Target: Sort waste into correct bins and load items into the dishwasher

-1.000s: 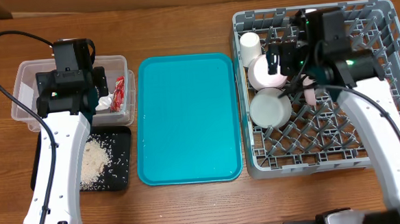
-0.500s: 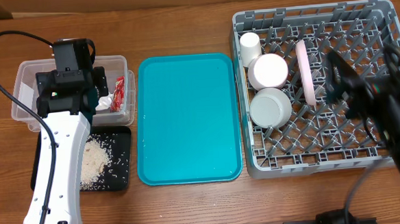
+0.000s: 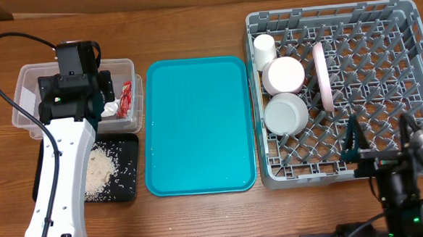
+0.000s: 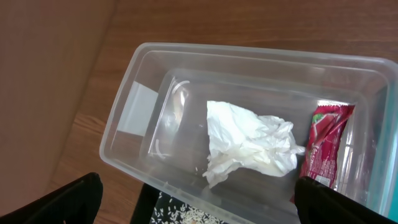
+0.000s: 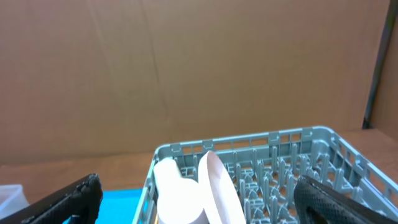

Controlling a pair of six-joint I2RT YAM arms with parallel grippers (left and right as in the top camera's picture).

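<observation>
The clear tub (image 3: 32, 77) holds the crumpled white tissue (image 4: 249, 140) and the red wrapper (image 4: 323, 146). My left gripper (image 3: 76, 96) hovers over the tub, open and empty. Rice scraps (image 3: 98, 171) lie in the black tray (image 3: 129, 144) in front of the tub. The grey dish rack (image 3: 409, 21) holds the white cup (image 3: 264, 49), the small white bowl (image 3: 284, 75), the larger bowl (image 3: 286, 113) and the pink plate (image 3: 323, 76), which stands on edge. My right gripper (image 3: 378, 135) is open and empty above the rack's front edge.
The large teal serving tray (image 3: 197, 123) lies between the tub and the rack with nothing on it. A brown cardboard wall (image 5: 186, 74) stands behind the table. The right arm's base sits at the front right corner.
My right arm has pulled back from over the plate in the rack to the rack's front edge, leaving the plate standing there. The left arm has not moved.
</observation>
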